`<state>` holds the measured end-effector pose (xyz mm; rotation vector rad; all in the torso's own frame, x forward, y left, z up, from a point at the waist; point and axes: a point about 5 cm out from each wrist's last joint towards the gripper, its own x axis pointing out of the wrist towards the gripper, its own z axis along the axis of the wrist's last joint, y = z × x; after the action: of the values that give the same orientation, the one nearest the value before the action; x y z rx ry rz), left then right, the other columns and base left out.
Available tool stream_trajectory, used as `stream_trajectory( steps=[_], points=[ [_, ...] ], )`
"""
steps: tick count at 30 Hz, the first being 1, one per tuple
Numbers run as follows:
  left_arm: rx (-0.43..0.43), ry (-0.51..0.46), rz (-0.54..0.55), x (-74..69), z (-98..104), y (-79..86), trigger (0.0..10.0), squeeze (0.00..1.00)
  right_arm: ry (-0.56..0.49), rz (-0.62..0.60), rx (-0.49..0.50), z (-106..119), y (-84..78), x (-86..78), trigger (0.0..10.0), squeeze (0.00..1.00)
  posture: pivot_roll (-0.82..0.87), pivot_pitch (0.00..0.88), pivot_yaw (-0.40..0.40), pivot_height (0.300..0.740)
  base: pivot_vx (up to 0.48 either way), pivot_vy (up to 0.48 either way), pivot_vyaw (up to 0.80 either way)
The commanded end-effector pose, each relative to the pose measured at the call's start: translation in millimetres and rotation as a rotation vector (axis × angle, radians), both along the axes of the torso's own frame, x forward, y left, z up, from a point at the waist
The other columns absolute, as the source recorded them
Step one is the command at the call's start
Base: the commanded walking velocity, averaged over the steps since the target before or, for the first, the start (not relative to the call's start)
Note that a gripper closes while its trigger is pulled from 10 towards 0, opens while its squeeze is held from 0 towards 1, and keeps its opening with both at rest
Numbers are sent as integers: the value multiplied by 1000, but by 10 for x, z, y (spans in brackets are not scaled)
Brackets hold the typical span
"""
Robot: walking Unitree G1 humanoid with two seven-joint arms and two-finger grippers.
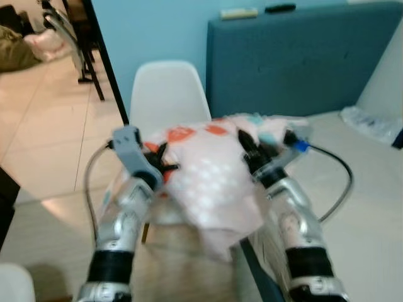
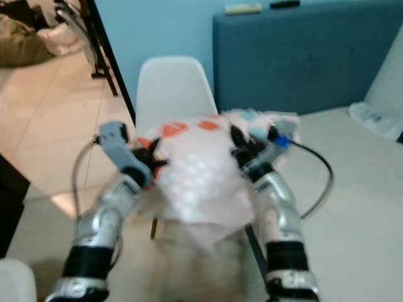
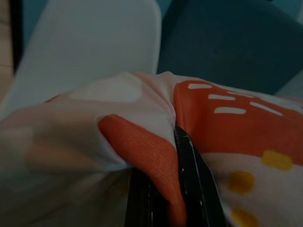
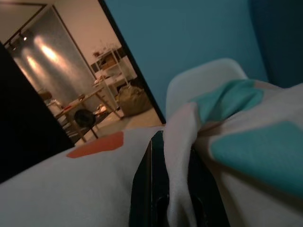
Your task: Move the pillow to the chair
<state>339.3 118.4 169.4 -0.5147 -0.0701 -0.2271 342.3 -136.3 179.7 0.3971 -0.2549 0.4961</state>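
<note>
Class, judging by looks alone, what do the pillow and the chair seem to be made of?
The pillow looks like soft woven cotton-type fabric, matte and printed: it creases and bunches where the left hand and right hand pinch it. The chair looks like moulded white plastic: a smooth, seamless, rounded shell.

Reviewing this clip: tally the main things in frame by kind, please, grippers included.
Pillow: 1
Chairs: 2
Blue headboard: 1
Grippers, left gripper and right gripper, both pinching the pillow: 2
Total: 6
</note>
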Motion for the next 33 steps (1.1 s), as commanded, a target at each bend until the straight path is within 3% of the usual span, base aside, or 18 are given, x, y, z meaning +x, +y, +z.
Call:
stream_trajectory(
  steps=[1, 7, 12, 24, 33],
  points=[
    [11, -68, -41, 2, 133, -111, 10000, 0, 0, 48, -20, -23, 100, -17, 10000, 0, -34, 109, 37, 740, 0, 0, 750],
    [1, -76, -44, -1, 146, -102, 10000, 0, 20, 26, -19, -43, 96, -3, 10000, 0, -34, 111, 37, 740, 0, 0, 123],
    [17, -49, -36, 9, 105, -100, 10000, 0, 20, 33, -20, -51, 104, -16, 10000, 0, -35, 114, 36, 740, 0, -480, 0],
    [-5, -15, -7, 21, 53, -84, 10000, 0, 36, 61, -24, -86, 159, -38, 10000, 0, -36, 118, 29, 740, 0, 0, 0],
    [11, -42, -15, 14, 75, -74, 10000, 0, 36, 95, -50, -97, 219, -44, 10000, 0, -35, 111, 26, 740, 0, 0, 0]
  ],
)
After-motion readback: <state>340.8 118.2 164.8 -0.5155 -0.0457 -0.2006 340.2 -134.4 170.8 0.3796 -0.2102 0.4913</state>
